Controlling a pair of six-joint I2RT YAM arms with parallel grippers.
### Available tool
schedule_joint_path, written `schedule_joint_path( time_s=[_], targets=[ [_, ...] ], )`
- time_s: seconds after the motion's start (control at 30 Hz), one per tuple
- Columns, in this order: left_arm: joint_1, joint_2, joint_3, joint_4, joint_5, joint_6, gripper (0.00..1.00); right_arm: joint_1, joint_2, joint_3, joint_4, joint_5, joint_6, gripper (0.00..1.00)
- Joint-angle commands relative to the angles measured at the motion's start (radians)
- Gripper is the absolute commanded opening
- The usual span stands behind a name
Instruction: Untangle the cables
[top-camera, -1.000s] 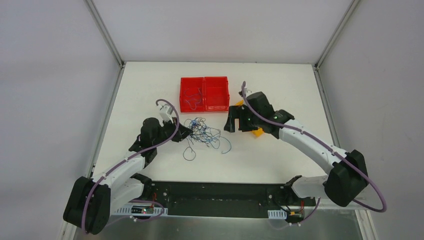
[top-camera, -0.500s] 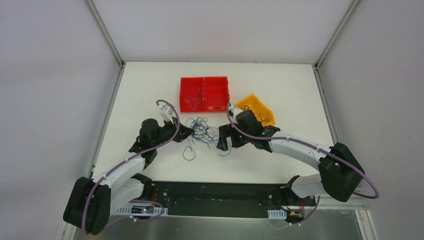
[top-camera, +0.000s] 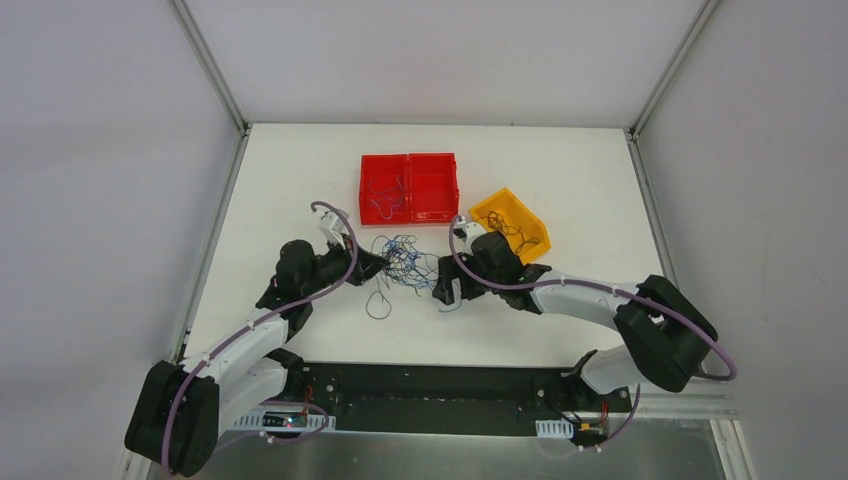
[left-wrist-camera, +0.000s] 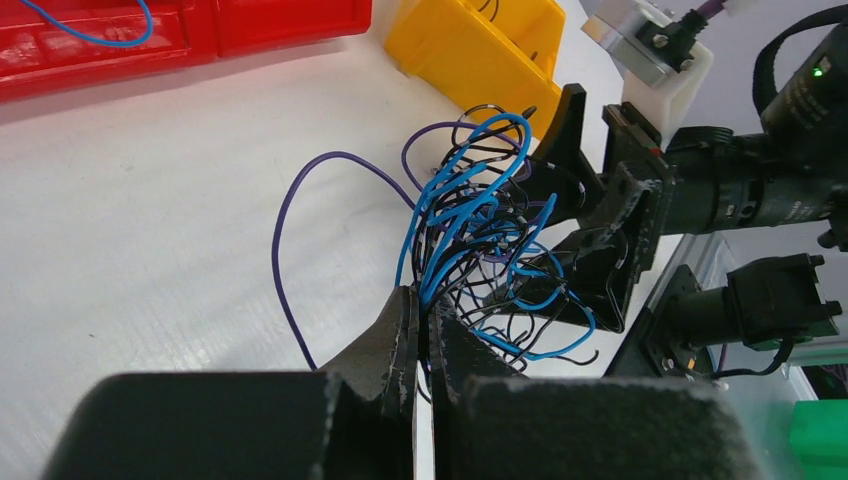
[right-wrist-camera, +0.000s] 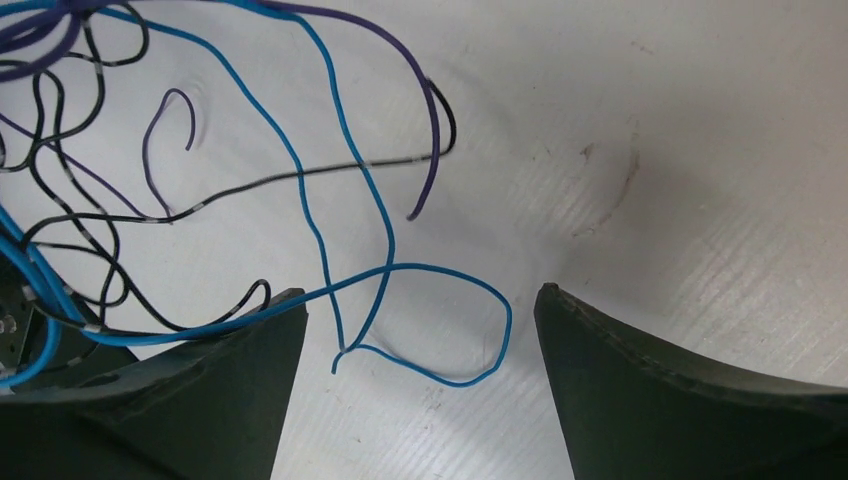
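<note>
A tangle of thin blue, purple and black cables (top-camera: 405, 262) lies in the middle of the white table. My left gripper (top-camera: 381, 262) is shut on the left side of the bundle; in the left wrist view its fingertips (left-wrist-camera: 425, 305) pinch several blue and black cables (left-wrist-camera: 470, 230). My right gripper (top-camera: 447, 293) is open at the bundle's right edge. In the right wrist view its open jaws (right-wrist-camera: 420, 320) straddle a loose blue cable loop (right-wrist-camera: 440, 320) held up off the table, without touching it.
A red two-compartment bin (top-camera: 409, 186) stands behind the tangle and holds a few cables. A yellow bin (top-camera: 511, 224) sits at the right, tipped, with dark cables in it. A dark loop (top-camera: 379, 304) hangs from the front of the tangle.
My right arm has swung from beside the yellow bin down and left to the tangle's right edge, uncovering the bin. My left gripper has stayed shut on the bundle.
</note>
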Motion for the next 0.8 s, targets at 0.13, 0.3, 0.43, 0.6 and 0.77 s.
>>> schedule_joint_path(
  time_s=[0.13, 0.3, 0.43, 0.6, 0.77],
  targets=[
    [-0.007, -0.021, -0.009, 0.077, 0.034, -0.006, 0.00, 0.021, 0.040, 0.006, 0.099, 0.055, 0.009, 0.42],
    [-0.007, -0.064, 0.026, -0.144, -0.219, 0.026, 0.00, 0.016, -0.033, -0.024, 0.059, 0.238, 0.065, 0.00],
    [-0.007, -0.109, 0.022, -0.233, -0.373, 0.021, 0.00, 0.000, -0.159, -0.059, -0.010, 0.410, 0.136, 0.00],
    [-0.006, -0.123, 0.042, -0.362, -0.578, -0.005, 0.00, -0.079, -0.300, -0.046, -0.228, 0.583, 0.237, 0.00],
    [-0.006, -0.117, 0.072, -0.515, -0.864, -0.082, 0.00, -0.210, -0.441, -0.014, -0.459, 0.668, 0.339, 0.00]
  ],
)
